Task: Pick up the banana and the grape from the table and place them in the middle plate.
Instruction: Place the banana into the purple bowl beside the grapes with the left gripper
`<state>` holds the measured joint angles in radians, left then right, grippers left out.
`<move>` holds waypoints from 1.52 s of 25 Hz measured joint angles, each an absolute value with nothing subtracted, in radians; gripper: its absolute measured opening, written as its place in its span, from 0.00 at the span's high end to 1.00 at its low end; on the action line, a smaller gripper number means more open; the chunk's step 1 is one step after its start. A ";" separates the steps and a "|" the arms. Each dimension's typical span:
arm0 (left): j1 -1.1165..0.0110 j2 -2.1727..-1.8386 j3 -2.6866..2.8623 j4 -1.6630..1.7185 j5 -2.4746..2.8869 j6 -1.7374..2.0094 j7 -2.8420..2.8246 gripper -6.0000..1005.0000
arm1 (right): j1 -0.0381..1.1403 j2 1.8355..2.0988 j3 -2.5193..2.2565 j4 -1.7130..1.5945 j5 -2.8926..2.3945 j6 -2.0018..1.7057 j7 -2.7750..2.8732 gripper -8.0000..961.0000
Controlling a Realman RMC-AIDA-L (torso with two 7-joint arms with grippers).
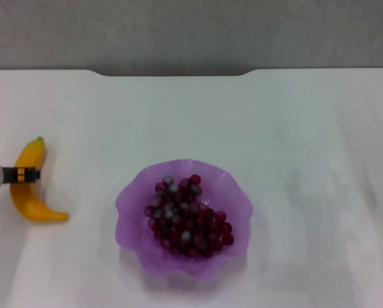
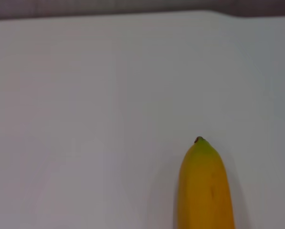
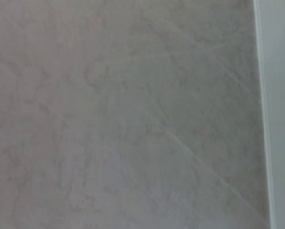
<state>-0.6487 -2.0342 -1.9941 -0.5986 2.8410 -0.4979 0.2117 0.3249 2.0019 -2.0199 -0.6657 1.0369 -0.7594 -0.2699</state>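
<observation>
left gripper point(image 1: 24, 174) over banana point(image 1: 31, 186), finger spread unclear | grape point(image 1: 188, 215) in middle plate point(image 1: 133, 199)

Tabletop point(image 1: 274, 128): white, smooth, matt with a faint sheen. Banana point(image 1: 29, 186): smooth, plastic-looking yellow-orange skin, slightly glossy, greenish at the tip in the left wrist view point(image 2: 204, 191). Plate point(image 1: 130, 205): translucent purple plastic, wavy rim, soft gloss. Grapes point(image 1: 186, 215): small smooth dark red beads, some with a greyish sheen. Right wrist view: grey, mottled, veined matt surface point(image 3: 123, 119).
</observation>
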 joint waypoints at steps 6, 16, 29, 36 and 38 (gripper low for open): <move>-0.617 -2.039 -1.929 -0.752 2.836 -0.563 0.194 0.52 | 0.318 2.002 -2.015 -0.662 1.037 -0.761 -0.270 0.08; -0.555 -2.033 -1.824 -1.092 2.839 -0.801 0.199 0.50 | 0.313 2.002 -2.015 -0.656 1.037 -0.763 -0.270 0.08; -0.416 -2.036 -1.442 -1.549 2.638 -0.981 0.274 0.48 | 0.313 2.003 -2.012 -0.641 1.037 -0.763 -0.268 0.08; -0.459 -2.038 -1.317 -1.398 2.613 -0.875 0.293 0.47 | 0.320 2.004 -2.018 -0.645 1.037 -0.762 -0.268 0.08; -0.478 -2.039 -1.310 -1.349 2.612 -0.850 0.289 0.47 | 0.320 2.005 -2.018 -0.645 1.037 -0.762 -0.268 0.08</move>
